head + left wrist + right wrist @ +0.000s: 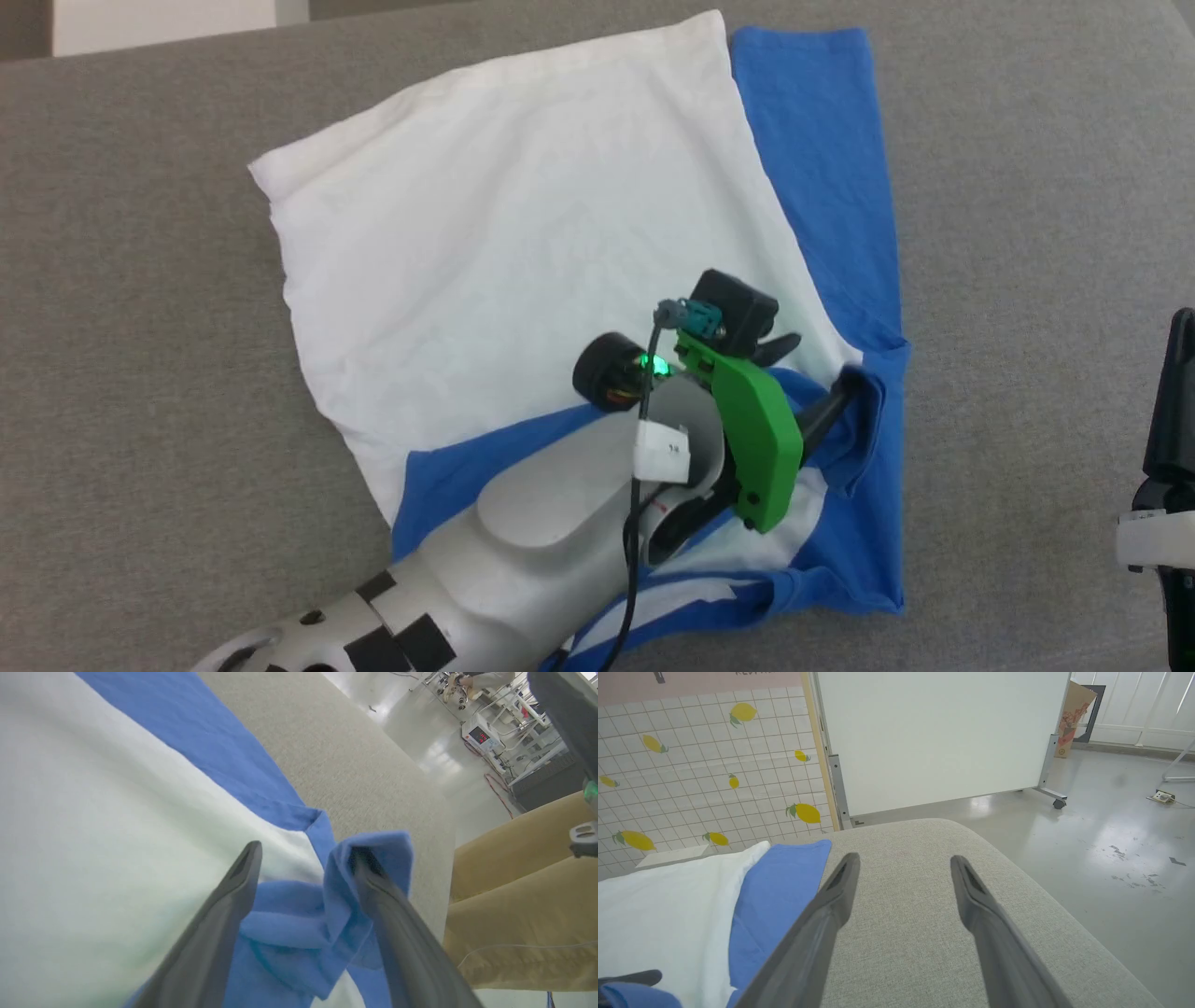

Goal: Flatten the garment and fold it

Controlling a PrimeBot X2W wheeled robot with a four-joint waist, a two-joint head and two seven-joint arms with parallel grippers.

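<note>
Head view: the left pincer [822,366], wide with a blue fold [373,845] over one finger [402,942], moves fast above the right part of the shirt [523,233] spread on the cushion [140,373], the right pincer [903,858] wide, farther off.

Garment [523,233]: white body mid-frame in head view, bright blue sleeves along right & bottom edges, no print. Surface [140,373] under it: plain grey weave. My left gripper [817,364]: dark grey fingers [210,942], green bracket [761,439], pale grey forearm [551,523] w/ black squares at lower left. My right gripper [903,858]: dark grey too. Upper left of right wrist view: wall panel [691,788], white tile grid w/ yellow lemons, green leaves. Whiteboard [943,732] plain white. Floor [1111,835] glossy pale grey. Tan cloth [523,896] lower right of left wrist view.
</note>
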